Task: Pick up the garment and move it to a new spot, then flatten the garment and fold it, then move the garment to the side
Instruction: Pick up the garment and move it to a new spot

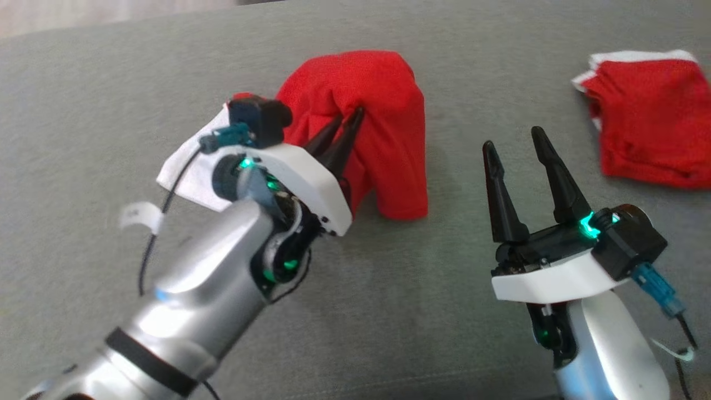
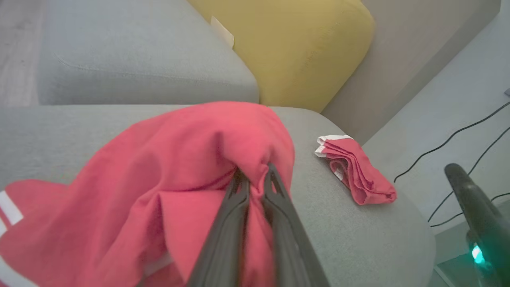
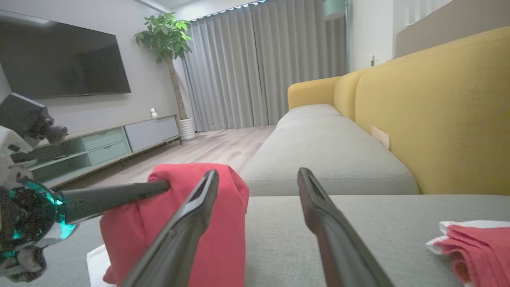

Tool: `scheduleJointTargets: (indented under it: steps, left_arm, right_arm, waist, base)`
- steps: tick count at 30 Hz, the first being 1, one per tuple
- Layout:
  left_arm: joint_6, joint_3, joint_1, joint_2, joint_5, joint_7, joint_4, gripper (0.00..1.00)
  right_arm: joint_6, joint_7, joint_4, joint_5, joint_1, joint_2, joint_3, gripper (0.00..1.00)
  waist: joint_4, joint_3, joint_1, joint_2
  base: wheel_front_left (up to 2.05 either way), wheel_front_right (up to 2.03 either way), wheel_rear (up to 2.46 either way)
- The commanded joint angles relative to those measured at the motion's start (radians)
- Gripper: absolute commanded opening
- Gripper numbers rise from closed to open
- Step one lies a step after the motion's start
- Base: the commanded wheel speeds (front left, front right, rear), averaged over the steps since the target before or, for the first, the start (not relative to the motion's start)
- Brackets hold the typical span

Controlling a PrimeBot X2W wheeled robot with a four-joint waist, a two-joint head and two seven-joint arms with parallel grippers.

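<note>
my left gripper (image 1: 349,116) has its fingers nearly pressed together, pinching a bunched fold near the top of the red garment (image 1: 383,111). in the left wrist view (image 2: 255,171) the cloth (image 2: 159,159) puckers right at the tips. my right gripper (image 1: 514,140) is spread wide, holds nothing, and hovers over the grey sofa seat (image 1: 389,305), just right of the garment and clear of it.

a second red piece with white trim (image 1: 650,122), folded up, lies on the seat at the far right, well apart from both grippers. the yellow backrest (image 3: 438,111) runs along the far side. nothing sits between my right gripper and the garment.

the garment hangs tent-like from my left pinch and drapes down to the cushion. a white part of it (image 1: 189,172) lies flat on the left, beside my left wrist.
</note>
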Motion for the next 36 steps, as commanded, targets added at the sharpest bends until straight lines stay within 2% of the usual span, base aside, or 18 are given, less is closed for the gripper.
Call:
scheduleJointTargets:
  steps: [1, 3, 4, 5, 11, 22, 30, 36]
  left_arm:
    - [0.008, 0.038, -0.024, 0.004, -0.003, -0.02, -0.009, 0.0]
    - [0.014, 0.039, -0.015, -0.033, -0.006, -0.052, 0.051, 0.0]
    - [0.016, 0.038, -0.014, -0.041, -0.004, -0.061, 0.074, 0.4]
    - [0.016, 0.033, -0.014, -0.047, 0.002, -0.067, 0.097, 0.98]
    - [-0.011, 0.013, -0.016, -0.058, 0.019, -0.096, 0.189, 1.0]
    - [-0.049, 0.02, 0.028, 0.005, 0.009, -0.122, 0.206, 1.0]
    - [-0.041, 0.042, 0.147, 0.107, 0.026, -0.181, 0.149, 1.0]
    - [-0.006, 0.107, 0.267, 0.16, 0.059, -0.204, 0.072, 1.0]
  right_arm:
    - [-0.001, -0.008, -0.026, 0.012, -0.012, 0.0, 0.026, 1.0]
    - [-0.001, -0.01, -0.022, 0.02, -0.014, 0.0, 0.029, 1.0]
    - [-0.001, -0.01, -0.02, 0.02, -0.014, 0.0, 0.031, 1.0]
    - [-0.001, -0.01, -0.018, 0.02, -0.013, 0.0, 0.033, 1.0]
    - [-0.001, -0.011, -0.015, 0.019, -0.002, 0.0, 0.02, 1.0]
    - [-0.001, -0.011, 0.001, 0.003, 0.022, 0.0, 0.002, 1.0]
    - [-0.001, -0.011, 0.013, -0.01, 0.051, 0.0, -0.025, 1.0]
    - [-0.001, -0.011, 0.018, -0.027, 0.083, 0.0, -0.052, 1.0]
  waist:
    - [-0.048, 0.0, 0.0, 0.0]
    - [-0.079, 0.001, 0.0, 0.0]
    - [-0.087, 0.001, 0.0, 0.0]
    - [-0.093, 0.001, 0.0, 0.0]
    - [-0.091, -0.012, 0.0, 0.0]
    - [0.002, -0.07, 0.0, 0.0]
    - [0.078, -0.127, 0.0, 0.0]
    - [0.126, -0.161, 0.0, 0.0]
  base:
    - [0.0, 0.0, 0.0]
    - [0.0, 0.0, 0.0]
    - [0.0, 0.0, 0.0]
    - [0.0, 0.0, 0.0]
    - [0.0, 0.0, 0.0]
    - [0.0, 0.0, 0.0]
    - [0.0, 0.0, 0.0]
    - [0.0, 0.0, 0.0]
